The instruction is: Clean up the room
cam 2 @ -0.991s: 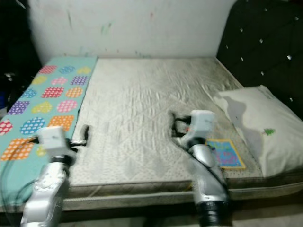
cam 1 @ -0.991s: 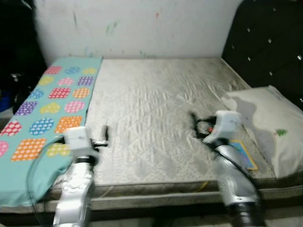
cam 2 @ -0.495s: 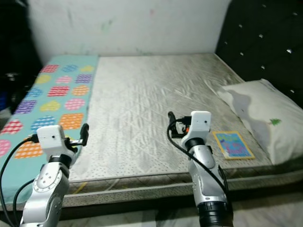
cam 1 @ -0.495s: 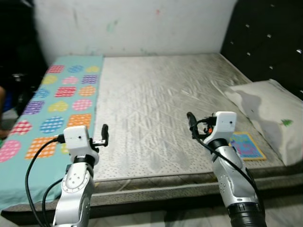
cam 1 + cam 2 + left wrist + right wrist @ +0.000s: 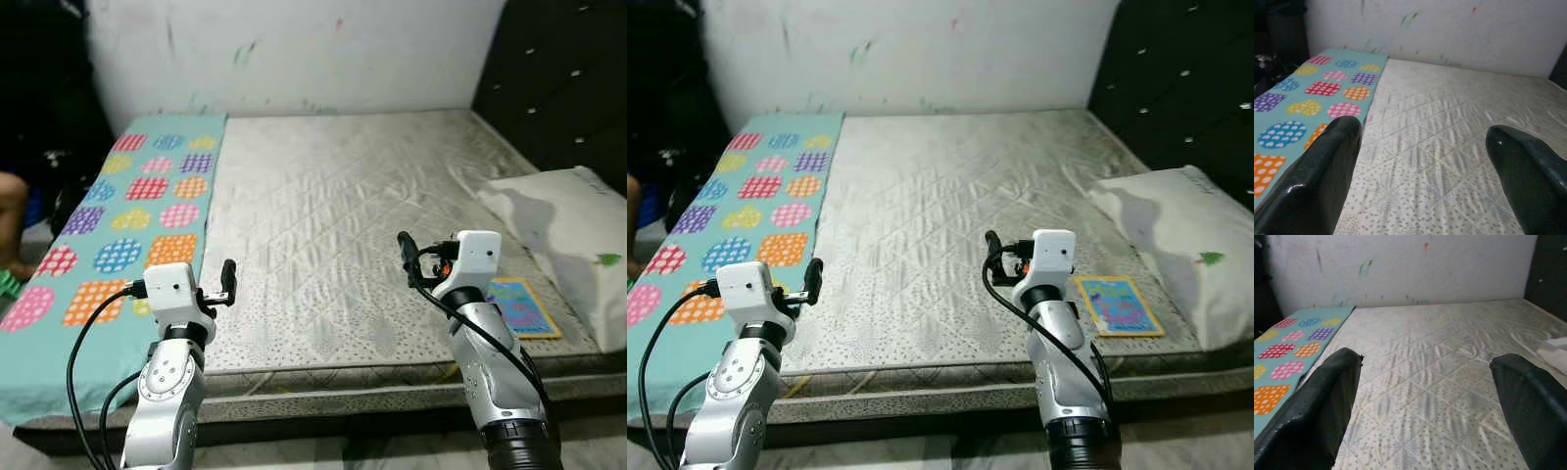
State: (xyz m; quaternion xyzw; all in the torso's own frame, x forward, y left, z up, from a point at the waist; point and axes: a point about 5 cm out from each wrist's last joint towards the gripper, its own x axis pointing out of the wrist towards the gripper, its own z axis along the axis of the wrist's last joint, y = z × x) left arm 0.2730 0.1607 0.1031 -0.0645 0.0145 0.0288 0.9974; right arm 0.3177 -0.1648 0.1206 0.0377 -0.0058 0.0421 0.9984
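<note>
A bare grey quilted mattress [image 5: 333, 196] lies ahead of me. A teal sheet with coloured dotted patches [image 5: 127, 215] covers its left strip. A small colourful picture book [image 5: 519, 305] lies flat near the front right corner, beside a white pillow [image 5: 573, 230]. My left gripper [image 5: 228, 277] hovers open over the front edge, near the sheet's border. My right gripper [image 5: 405, 250] is open too, raised over the mattress just left of the book. Both wrist views look across the mattress between wide-spread fingers [image 5: 1327, 166], [image 5: 1327, 396], with nothing between them.
A black tufted headboard [image 5: 568, 78] rises on the right. A white wall with paint marks [image 5: 294, 49] closes the far side. A person's limb [image 5: 12, 225] shows at the left edge beside dark clutter. The bed's front edge [image 5: 323, 397] is just below my arms.
The whole picture has shifted and sharpened, so the camera moved. Both arms keep the same raised pose. A person's limb has come into view at the left edge.
</note>
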